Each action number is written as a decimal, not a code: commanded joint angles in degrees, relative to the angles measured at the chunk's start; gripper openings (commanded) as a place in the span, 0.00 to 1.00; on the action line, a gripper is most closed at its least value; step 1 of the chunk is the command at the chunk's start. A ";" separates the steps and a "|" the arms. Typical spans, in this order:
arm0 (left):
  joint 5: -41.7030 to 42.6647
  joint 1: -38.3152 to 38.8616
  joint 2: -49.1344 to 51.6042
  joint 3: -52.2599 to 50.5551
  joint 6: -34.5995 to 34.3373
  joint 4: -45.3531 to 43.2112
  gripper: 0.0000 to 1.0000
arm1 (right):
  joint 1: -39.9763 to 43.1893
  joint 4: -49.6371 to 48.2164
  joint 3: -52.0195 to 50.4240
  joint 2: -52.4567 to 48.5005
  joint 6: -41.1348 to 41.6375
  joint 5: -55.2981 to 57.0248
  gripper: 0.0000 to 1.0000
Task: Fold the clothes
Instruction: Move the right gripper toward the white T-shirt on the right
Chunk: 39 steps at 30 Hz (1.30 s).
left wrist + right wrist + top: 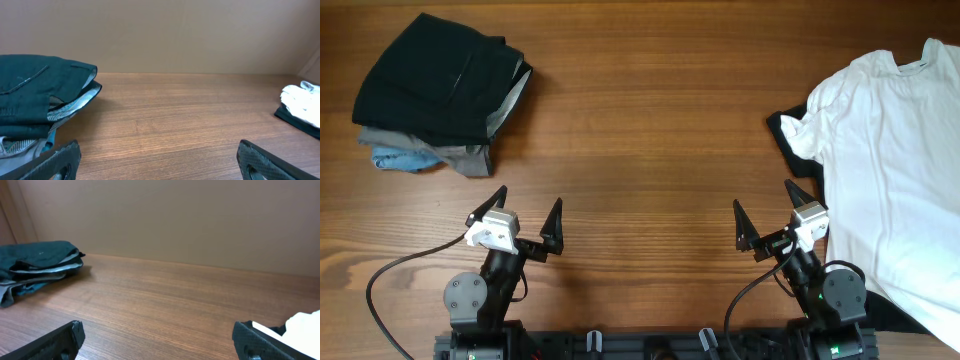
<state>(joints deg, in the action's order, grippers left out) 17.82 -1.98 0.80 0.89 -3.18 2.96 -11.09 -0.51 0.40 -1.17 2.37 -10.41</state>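
Between the stack of folded clothes [440, 90] at the far left and the white T-shirt [890, 170] lying over a black garment [785, 135] at the right, the desk [650, 130] is bare wood, so the left end effector [528, 205] and the right end effector [764, 200] have free passage forward.

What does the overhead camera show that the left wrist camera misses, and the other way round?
Only the overhead view shows the right gripper and most of the white T-shirt, spread out. Only the left wrist view shows the wall behind the table. Both show the folded clothes stack, the open left gripper, and an edge of the shirt over a black garment.
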 commanded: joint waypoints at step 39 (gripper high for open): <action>-3.21 0.37 12.52 29.07 -6.69 12.52 1.00 | 0.26 27.12 36.76 -24.02 2.71 0.17 1.00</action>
<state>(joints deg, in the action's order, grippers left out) 15.92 -1.96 6.46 19.33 -8.16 8.08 -11.09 20.51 27.97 -14.37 5.91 -10.44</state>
